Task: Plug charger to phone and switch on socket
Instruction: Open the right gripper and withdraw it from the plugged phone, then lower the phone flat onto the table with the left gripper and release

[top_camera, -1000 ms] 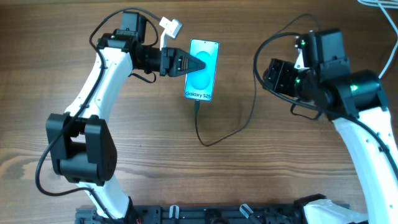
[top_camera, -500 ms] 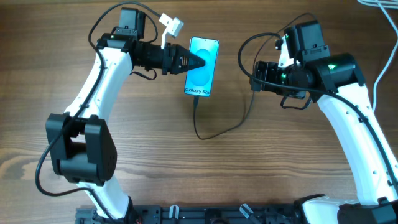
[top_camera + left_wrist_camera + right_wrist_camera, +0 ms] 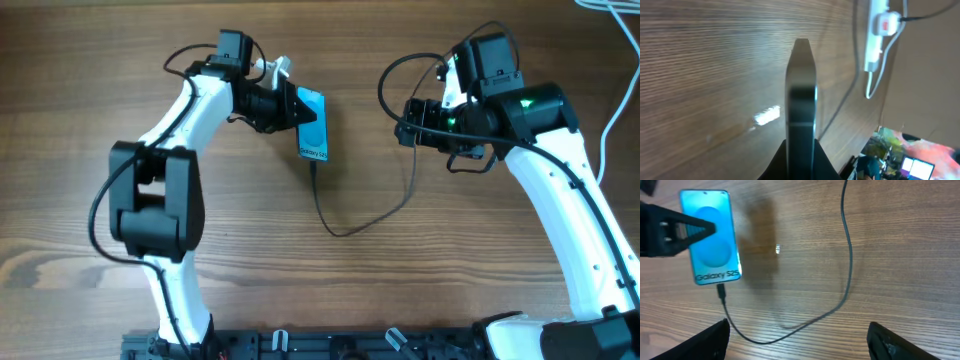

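Observation:
My left gripper (image 3: 300, 108) is shut on the phone (image 3: 313, 128) and holds it face up, somewhat tilted, above the table. In the left wrist view the phone (image 3: 801, 100) shows edge-on between the fingers. The right wrist view shows its cyan screen (image 3: 712, 245) with the left gripper's fingers (image 3: 700, 230) on it. The charger cable (image 3: 345, 230) loops across the table, and its connector (image 3: 721, 292) sits at the phone's lower end. My right gripper (image 3: 800, 340) is open and empty, to the right of the phone (image 3: 412, 118). The socket (image 3: 877, 25) shows only in the left wrist view.
A thick white cord (image 3: 612, 12) runs off the table's far right corner. A black rail (image 3: 330, 345) lies along the front edge. The rest of the table is wood (image 3: 480, 270).
The left gripper has lowered the phone toward the table and drawn it slightly left. The right arm swung left toward the middle, then held.

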`<action>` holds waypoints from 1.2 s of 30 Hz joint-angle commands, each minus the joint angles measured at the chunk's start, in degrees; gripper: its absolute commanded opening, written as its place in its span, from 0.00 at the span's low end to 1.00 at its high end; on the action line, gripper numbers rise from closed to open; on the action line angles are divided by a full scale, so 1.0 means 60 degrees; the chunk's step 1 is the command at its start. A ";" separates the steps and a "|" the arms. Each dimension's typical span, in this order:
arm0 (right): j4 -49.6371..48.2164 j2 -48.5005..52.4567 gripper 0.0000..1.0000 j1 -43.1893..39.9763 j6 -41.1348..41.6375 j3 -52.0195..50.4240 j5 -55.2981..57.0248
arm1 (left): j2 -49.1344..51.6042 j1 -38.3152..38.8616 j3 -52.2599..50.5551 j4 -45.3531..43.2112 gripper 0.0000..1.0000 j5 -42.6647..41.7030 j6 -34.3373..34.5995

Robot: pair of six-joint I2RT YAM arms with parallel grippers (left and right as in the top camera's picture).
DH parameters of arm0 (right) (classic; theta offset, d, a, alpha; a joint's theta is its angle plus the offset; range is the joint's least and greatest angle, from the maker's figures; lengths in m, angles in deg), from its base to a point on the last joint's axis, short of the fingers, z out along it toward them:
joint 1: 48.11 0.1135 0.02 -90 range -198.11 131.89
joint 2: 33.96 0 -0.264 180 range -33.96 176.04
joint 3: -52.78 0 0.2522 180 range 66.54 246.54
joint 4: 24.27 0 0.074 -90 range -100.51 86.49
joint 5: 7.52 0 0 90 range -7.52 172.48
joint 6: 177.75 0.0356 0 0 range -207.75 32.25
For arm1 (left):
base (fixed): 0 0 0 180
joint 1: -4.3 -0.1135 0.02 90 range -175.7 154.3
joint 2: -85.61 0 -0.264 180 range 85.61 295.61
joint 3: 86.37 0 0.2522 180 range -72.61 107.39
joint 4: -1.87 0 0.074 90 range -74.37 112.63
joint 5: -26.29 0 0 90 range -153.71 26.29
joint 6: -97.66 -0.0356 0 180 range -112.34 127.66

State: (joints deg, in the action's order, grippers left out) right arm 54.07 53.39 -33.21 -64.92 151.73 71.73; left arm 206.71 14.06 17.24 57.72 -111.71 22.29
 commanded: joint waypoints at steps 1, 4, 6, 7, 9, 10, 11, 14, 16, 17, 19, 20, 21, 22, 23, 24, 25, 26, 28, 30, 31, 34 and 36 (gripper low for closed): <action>-0.0106 0.0095 0.88 -0.0022 -0.0033 -0.0069 -0.0160 | 0.0444 0.0047 0.0029 -0.0197 0.04 -0.0124 0.0361; -0.0171 0.0095 0.88 -0.0022 -0.0029 -0.0069 -0.0160 | 0.0699 0.0211 0.0029 -0.0233 0.04 -0.0117 0.0361; -0.0189 0.0095 0.88 -0.0022 -0.0033 -0.0069 -0.0157 | 0.0860 0.0546 0.0029 -0.0233 0.04 0.0623 0.0430; -0.0186 0.0095 0.88 -0.0022 -0.0036 -0.0069 -0.0157 | 0.0874 0.0703 0.0029 -0.0244 0.04 0.0794 0.0426; -0.0189 0.0095 0.88 -0.0022 -0.0036 -0.0069 -0.0157 | 0.0874 0.1038 0.0029 -0.0484 0.04 0.1005 0.0433; -0.0189 0.0095 0.88 -0.0022 -0.0040 -0.0069 -0.0157 | 0.0874 0.1100 0.0029 -0.0499 0.04 0.1209 0.0444; -0.0186 0.0095 0.88 -0.0022 -0.0051 -0.0069 -0.0157 | 0.0874 0.1191 0.0029 -0.0492 0.04 0.1665 0.0688; -0.0255 0.0095 0.88 -0.0022 -0.0044 -0.0069 -0.0157 | 0.0874 0.1297 0.0029 -0.0645 0.04 0.1770 0.0747; -0.0302 0.0095 0.88 -0.0022 -0.0033 -0.0069 -0.0160 | 0.0874 0.1297 0.0029 -0.0729 0.04 0.1770 0.0747; -0.0324 0.0095 0.88 -0.0022 -0.0036 -0.0069 -0.0160 | 0.0874 0.1297 0.0029 -0.0747 0.04 0.1778 0.0747; -0.0350 0.0095 0.88 -0.0022 -0.0033 -0.0069 -0.0157 | 0.0878 0.1308 0.0029 -0.0772 0.04 0.1960 0.0754; -0.0379 0.0098 0.88 -0.0022 -0.0029 -0.0069 -0.0160 | 0.0882 0.1337 0.0025 -0.0772 0.04 0.1953 0.0750; -0.0401 0.0098 0.88 -0.0022 -0.0029 -0.0069 -0.0160 | 0.0882 0.1373 0.0025 -0.0780 0.04 0.1996 0.0747; -0.0397 0.0098 0.88 -0.0022 -0.0033 -0.0069 -0.0160 | 0.0882 0.1421 0.0025 -0.0823 0.04 0.2131 0.0750; -0.0397 0.0102 0.88 -0.0022 -0.0029 -0.0069 -0.0160 | 0.0882 0.1464 0.0018 -0.0867 0.04 0.2299 0.0750; -0.0393 0.0106 0.88 -0.0022 -0.0033 -0.0069 -0.0160 | 0.0882 0.1479 0.0018 -0.0918 0.04 0.2350 0.0750; -0.0393 0.0106 0.88 -0.0022 -0.0033 -0.0069 -0.0160 | 0.0882 0.1479 0.0018 -0.0940 0.04 0.2350 0.0754; -0.0393 0.0106 0.88 -0.0022 -0.0029 -0.0069 -0.0160 | 0.0882 0.1479 0.0018 -0.0976 0.04 0.2390 0.0754; -0.0390 0.0106 0.88 -0.0022 -0.0029 -0.0069 -0.0160 | 0.0885 0.1479 0.0018 -0.0987 0.04 0.2448 0.0758; -0.0390 0.0106 0.88 -0.0015 -0.0022 -0.0069 -0.0164 | 0.0885 0.1483 0.0007 -0.0976 0.06 0.2452 0.0863; -0.0386 0.0106 0.88 -0.0015 -0.0029 -0.0069 -0.0200 | 0.0892 0.1479 0.0000 -0.0980 0.06 0.2455 0.0863; -0.0342 0.0106 0.88 -0.0015 -0.0025 -0.0069 -0.0208 | 0.0896 0.1483 0.0000 -0.0951 0.11 0.2572 0.0863; -0.0364 0.0106 0.88 -0.0015 -0.0022 -0.0069 -0.0375 | 0.0896 0.1479 -0.0102 -0.0958 0.11 0.2634 0.0860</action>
State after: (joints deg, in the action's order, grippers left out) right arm 52.03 53.39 -33.21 -64.92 151.73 71.30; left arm 211.30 22.74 17.24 52.06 -96.28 27.32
